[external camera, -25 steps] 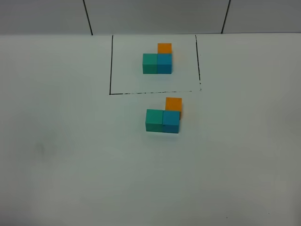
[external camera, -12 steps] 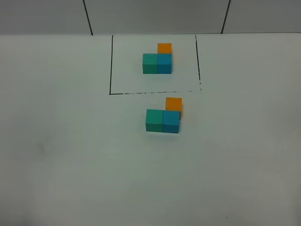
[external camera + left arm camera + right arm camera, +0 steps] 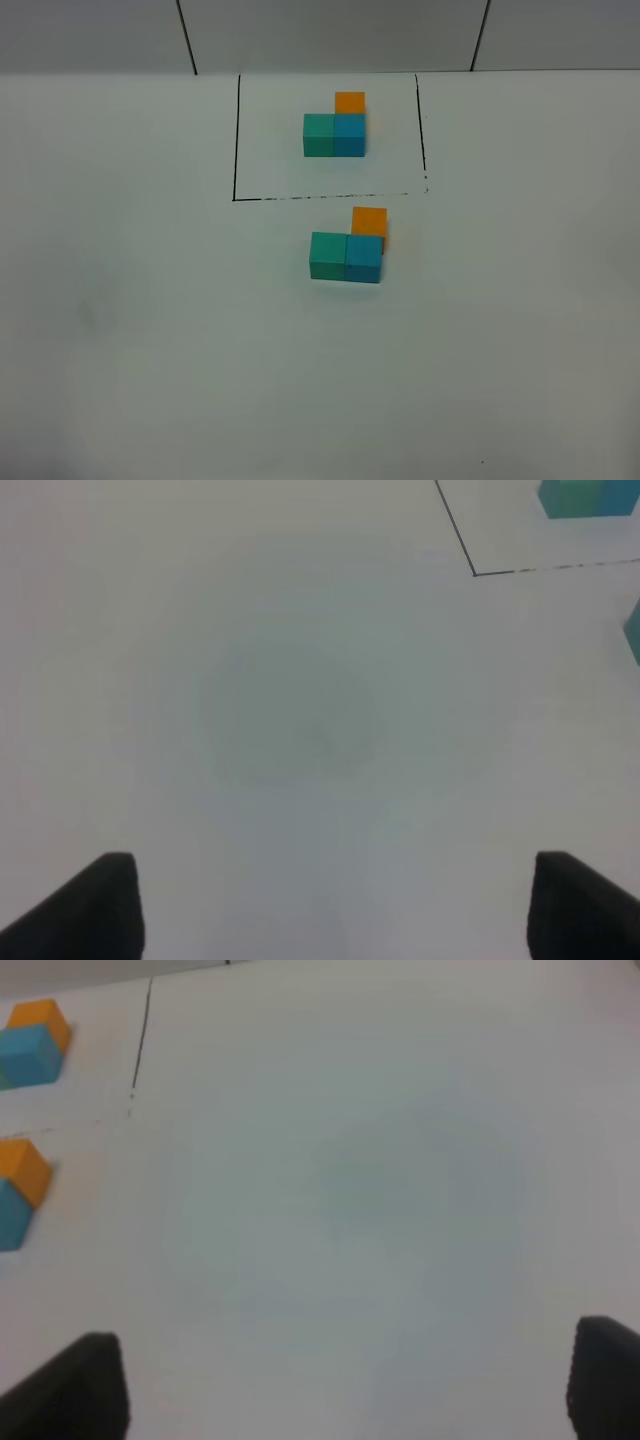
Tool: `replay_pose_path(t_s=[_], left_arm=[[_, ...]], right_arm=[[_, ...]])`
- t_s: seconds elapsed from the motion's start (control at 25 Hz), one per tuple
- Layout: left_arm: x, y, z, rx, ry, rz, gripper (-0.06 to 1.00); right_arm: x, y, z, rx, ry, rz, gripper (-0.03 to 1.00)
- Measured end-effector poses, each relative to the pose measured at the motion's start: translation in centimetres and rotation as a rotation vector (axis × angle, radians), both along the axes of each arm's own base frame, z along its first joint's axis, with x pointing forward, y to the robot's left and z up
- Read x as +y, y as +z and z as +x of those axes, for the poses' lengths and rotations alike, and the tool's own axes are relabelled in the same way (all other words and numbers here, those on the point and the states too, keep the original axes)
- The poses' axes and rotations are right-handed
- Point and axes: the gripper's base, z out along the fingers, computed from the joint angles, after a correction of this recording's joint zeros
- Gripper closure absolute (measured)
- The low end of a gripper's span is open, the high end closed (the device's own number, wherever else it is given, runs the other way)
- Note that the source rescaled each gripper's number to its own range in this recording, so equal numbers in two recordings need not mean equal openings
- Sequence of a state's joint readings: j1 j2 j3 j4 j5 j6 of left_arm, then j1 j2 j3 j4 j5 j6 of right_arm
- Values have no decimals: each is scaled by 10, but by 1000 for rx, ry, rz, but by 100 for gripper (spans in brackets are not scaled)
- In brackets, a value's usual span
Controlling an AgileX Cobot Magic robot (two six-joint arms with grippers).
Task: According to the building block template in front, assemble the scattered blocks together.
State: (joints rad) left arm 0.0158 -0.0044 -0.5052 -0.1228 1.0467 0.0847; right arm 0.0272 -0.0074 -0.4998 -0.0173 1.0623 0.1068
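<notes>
While both arms are hanging back out of the overhead view, the building block template point(image 3: 335, 128) is sitting inside its thin black frame point(image 3: 236, 140) toward the far side of the white table point(image 3: 150, 350). Just outside the frame's near edge, the scattered blocks are lying joined in the same L: the teal-green cube point(image 3: 328, 256) is touching the blue cube point(image 3: 364, 259), and the orange cube point(image 3: 370, 223) is sitting against the blue one's far side. The left gripper point(image 3: 335, 905) is hovering over bare table with its dark fingers spread wide, gripping nothing. The right gripper point(image 3: 345, 1385) is likewise gaping and empty, well apart from the cubes.
</notes>
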Motion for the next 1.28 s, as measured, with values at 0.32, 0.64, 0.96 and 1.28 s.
replay_pose_path(t_s=[0.32,0.64,0.96,1.28], left_arm=[[0,0,0,0,0,0,21],[0,0,0,0,0,0,21],[0,0,0,0,0,0,21],[0,0,0,0,0,0,21]], right_arm=[[0,0,0,0,0,0,20],[0,0,0,0,0,0,20],[0,0,0,0,0,0,20],[0,0,0,0,0,0,20]])
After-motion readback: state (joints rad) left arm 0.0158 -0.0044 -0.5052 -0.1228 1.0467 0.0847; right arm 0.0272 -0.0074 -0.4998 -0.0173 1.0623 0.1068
